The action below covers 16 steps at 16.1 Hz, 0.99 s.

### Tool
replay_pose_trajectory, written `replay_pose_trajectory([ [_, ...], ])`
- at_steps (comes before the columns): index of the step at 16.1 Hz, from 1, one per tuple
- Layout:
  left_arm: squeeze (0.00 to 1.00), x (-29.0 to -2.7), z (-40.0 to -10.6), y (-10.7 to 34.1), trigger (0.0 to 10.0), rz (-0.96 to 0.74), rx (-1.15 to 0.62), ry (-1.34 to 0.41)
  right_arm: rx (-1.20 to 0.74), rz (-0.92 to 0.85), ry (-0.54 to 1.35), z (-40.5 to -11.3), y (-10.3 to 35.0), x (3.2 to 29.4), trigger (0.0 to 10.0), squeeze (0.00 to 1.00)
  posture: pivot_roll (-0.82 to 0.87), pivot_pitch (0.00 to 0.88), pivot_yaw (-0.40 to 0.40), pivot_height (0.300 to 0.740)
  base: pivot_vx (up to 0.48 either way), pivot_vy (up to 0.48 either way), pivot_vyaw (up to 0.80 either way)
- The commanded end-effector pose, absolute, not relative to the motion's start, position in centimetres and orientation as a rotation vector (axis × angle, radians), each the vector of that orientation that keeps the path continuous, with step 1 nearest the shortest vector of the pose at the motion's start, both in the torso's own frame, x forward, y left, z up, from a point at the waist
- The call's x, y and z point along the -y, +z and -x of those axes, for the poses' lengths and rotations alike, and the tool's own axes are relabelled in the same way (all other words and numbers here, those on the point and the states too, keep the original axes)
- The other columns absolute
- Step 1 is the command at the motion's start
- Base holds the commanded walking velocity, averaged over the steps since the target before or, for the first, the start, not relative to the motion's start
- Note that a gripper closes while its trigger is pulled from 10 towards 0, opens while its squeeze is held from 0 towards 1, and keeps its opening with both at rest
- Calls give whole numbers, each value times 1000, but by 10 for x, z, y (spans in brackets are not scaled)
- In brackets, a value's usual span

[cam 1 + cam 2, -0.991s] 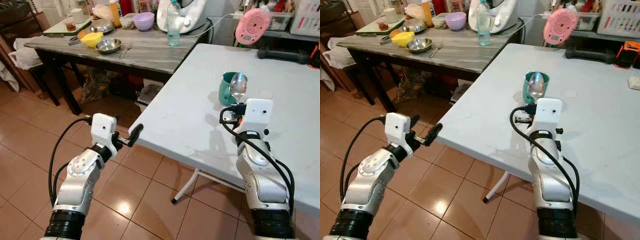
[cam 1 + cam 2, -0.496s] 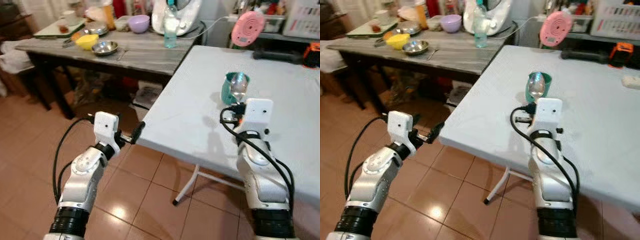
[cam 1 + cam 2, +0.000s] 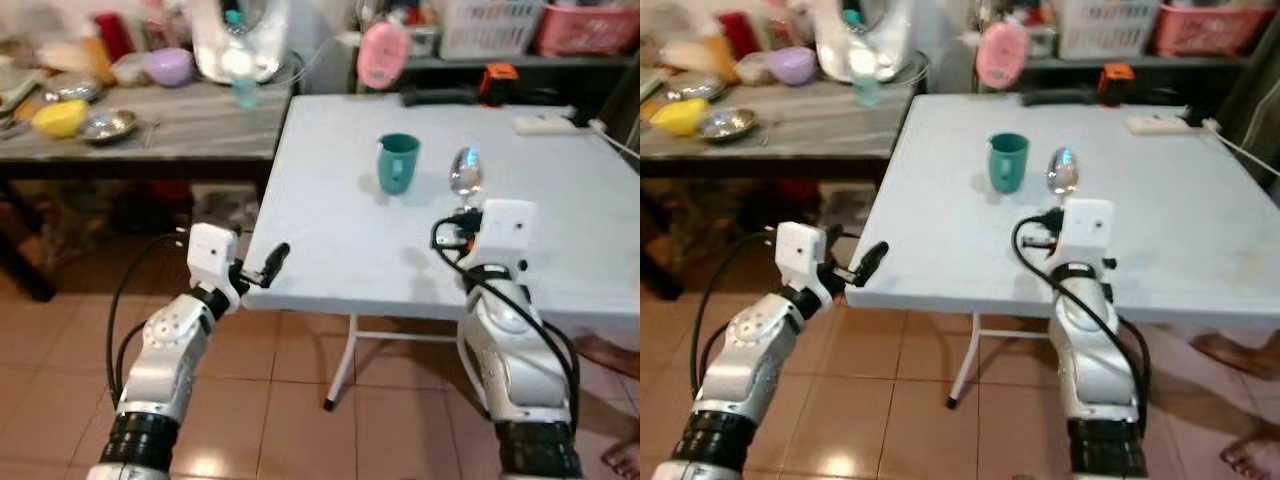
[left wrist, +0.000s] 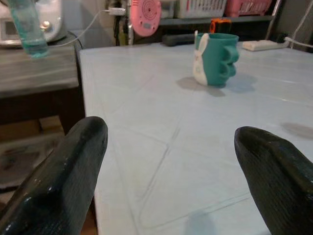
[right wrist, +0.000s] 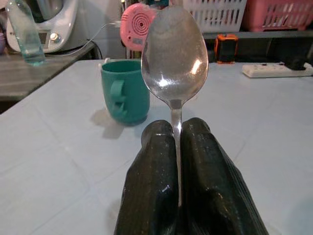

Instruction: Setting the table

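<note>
the white folding table [image 3: 560, 230] takes up the middle of the scene, with a darker side table [image 3: 190, 110] of bowls and a water bottle [image 3: 243, 78] beyond its left edge. on the white top stands a teal mug [image 3: 398, 163], alone near the middle. the right gripper [image 5: 177, 142] is over the near part of the table, fingers pressed together on the handle of a metal spoon [image 5: 174, 54], bowl pointing up, just beside the mug in the head views. the left gripper [image 3: 272, 263] hangs at the table's near left corner with its fingers spread wide and nothing between them. the head views are soft, so how high the spoon sits above the top is probably not readable. the pinch is narrow and high on the handle, just below the bowl: the spoon could swivel or slip as it is laid down, or clip the mug if the arm reaches forward.
</note>
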State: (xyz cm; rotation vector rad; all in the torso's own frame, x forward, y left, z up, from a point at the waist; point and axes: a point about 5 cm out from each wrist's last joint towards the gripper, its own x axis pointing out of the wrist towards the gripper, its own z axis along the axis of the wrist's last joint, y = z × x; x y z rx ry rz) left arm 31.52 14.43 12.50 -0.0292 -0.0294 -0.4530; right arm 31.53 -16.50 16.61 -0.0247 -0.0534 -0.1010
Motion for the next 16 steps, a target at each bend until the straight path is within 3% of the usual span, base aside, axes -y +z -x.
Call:
replay_pose_trajectory([
  [1,0,-140,-315,126,10000,22,33,-459,81,30,-109,-316,172,168,10000,0,-83,0,82,740,0,439,0],
  [16,0,-129,-317,124,10000,32,44,-447,91,46,-96,-318,172,167,10000,0,-78,0,78,740,0,472,0],
])
